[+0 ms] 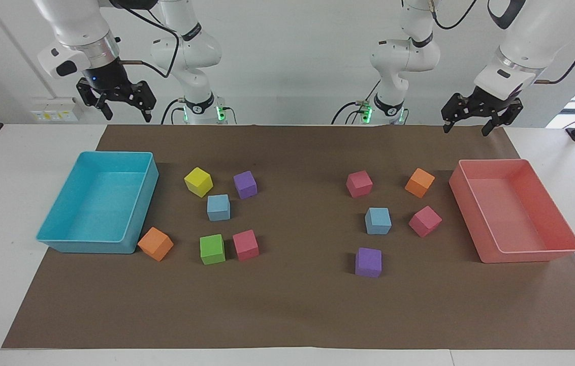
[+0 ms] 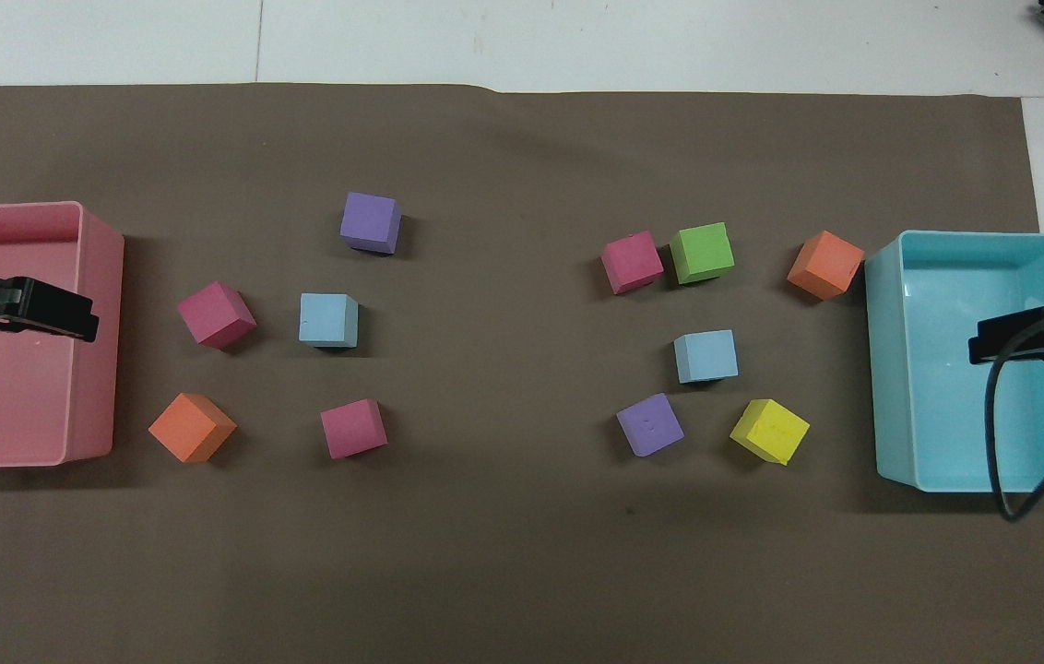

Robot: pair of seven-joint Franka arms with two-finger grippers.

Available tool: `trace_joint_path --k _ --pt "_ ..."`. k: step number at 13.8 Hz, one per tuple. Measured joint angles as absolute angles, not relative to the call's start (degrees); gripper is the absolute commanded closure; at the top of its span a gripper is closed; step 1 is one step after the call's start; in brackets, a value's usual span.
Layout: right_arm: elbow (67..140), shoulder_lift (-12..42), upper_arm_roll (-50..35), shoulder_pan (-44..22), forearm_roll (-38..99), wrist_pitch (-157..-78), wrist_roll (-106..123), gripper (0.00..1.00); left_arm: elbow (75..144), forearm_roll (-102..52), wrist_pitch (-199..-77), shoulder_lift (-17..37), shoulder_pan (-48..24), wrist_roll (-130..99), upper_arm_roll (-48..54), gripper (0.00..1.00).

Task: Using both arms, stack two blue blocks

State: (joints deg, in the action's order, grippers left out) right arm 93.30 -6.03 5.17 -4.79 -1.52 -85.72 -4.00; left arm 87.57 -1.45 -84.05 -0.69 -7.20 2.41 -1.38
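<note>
holding my left gripper (image 1: 475, 124) and right gripper (image 1: 121, 109) high, fingers apart and empty; blue blocks (image 1: 218, 207) (image 1: 378, 220) sit among crowding cubes, so my descent risks knocking the purple cube (image 1: 245, 184).

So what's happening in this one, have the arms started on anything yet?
Nothing is being handled yet. Both arms wait raised at the robots' edge of the table: the left gripper is open above the pink tray, the right gripper open above the turquoise tray. The two blue blocks lie apart on the brown mat, unstacked: one among the cubes near the pink tray, the other near the turquoise tray.
</note>
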Motion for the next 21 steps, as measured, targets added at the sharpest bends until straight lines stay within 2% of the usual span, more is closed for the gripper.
trace_joint_path --k 17,21 --pt "93.32 -6.31 5.73 -4.41 -1.02 -84.87 -4.78 0.0 87.57 -1.45 -84.01 -0.69 -7.19 2.41 -1.44 0.0" --pt "95.32 -6.21 5.11 -4.93 -0.92 -88.34 -5.16 0.0 87.57 -1.45 -84.01 -0.69 -7.19 2.41 -1.44 0.0"
